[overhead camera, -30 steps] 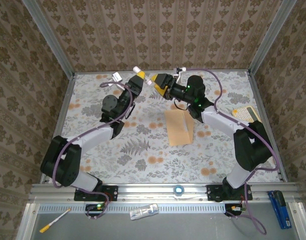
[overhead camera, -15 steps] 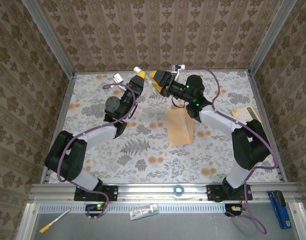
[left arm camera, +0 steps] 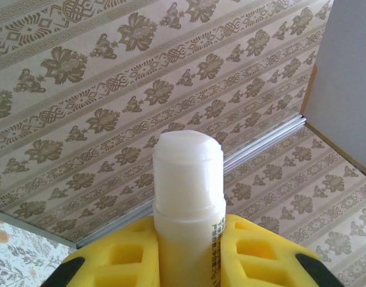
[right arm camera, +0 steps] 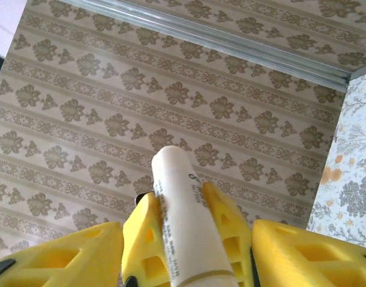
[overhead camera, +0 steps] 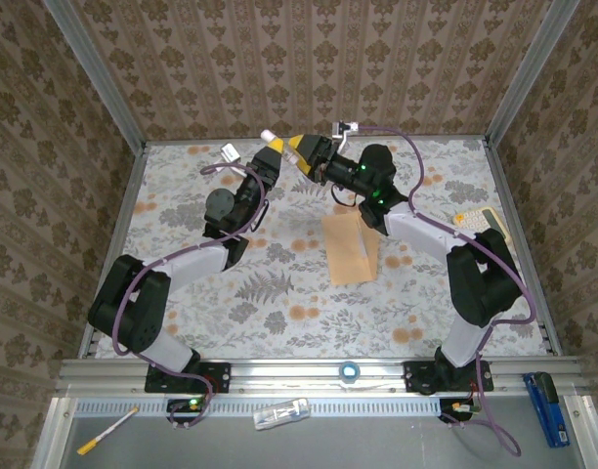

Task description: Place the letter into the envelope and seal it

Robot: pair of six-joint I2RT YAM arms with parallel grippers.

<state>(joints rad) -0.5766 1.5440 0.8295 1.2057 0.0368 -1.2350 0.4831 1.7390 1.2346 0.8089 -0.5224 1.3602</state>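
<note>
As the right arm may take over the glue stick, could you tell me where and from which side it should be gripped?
Probably the end of the glue stick facing the right gripper, which juts beyond the fingers of the left gripper clamping its body. The right gripper should come end-on, its fingers straddling the round tube.

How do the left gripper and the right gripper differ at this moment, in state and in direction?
The left gripper is shut on a white tube; the right gripper is open, its fingers apart on either side of that tube. The left gripper reaches in from the left, the right gripper from the right. Both have yellow fingers, and they meet tip to tip near the far wall.
</note>
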